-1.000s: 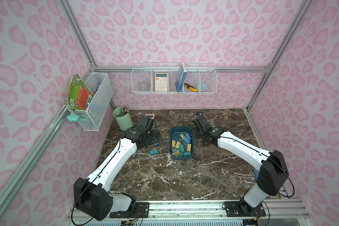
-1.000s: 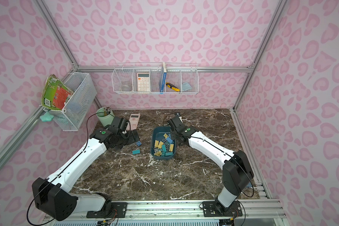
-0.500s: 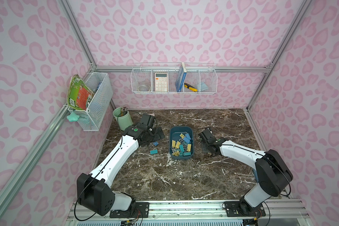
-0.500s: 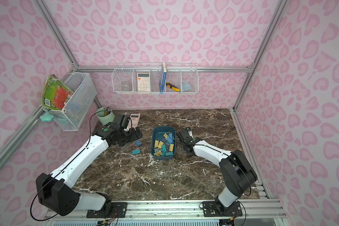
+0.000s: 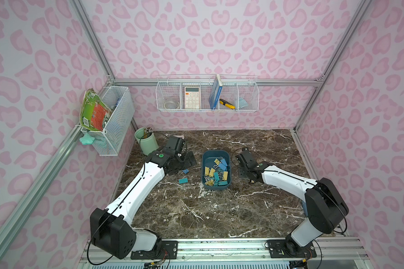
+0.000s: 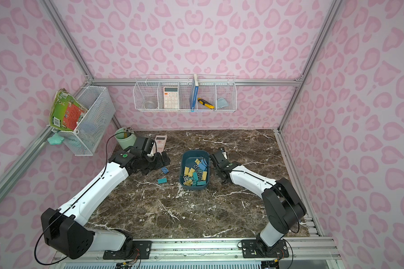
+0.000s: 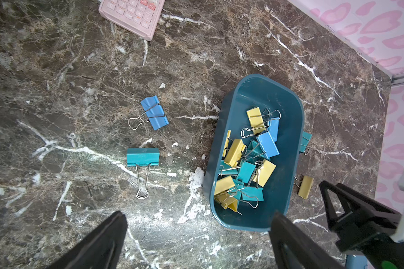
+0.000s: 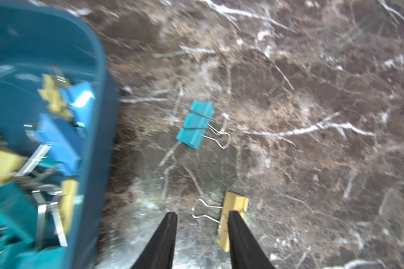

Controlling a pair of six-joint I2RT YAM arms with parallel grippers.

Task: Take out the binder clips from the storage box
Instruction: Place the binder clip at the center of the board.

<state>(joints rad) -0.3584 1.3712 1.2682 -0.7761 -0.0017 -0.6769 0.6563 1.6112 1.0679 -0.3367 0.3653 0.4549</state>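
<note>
Storage box (image 5: 216,151): middle of the surface (image 5: 219,221), nearer the back edge, between both tools.
Binder clips (image 5: 216,173): a mixed yellow, teal and blue heap inside it.
Left tool (image 7: 197,215): spread wide, empty, on the box's left-edge side; a blue clip (image 7: 154,113) and a teal clip (image 7: 142,157) lie loose ahead of its tips.
Right tool (image 8: 202,214): parted, gripping nothing, low on the box's right-edge side; yellow clip (image 8: 236,200) lies just beside one fingertip, its wire handle between the tips; second teal clip (image 8: 195,127) further ahead.
</note>
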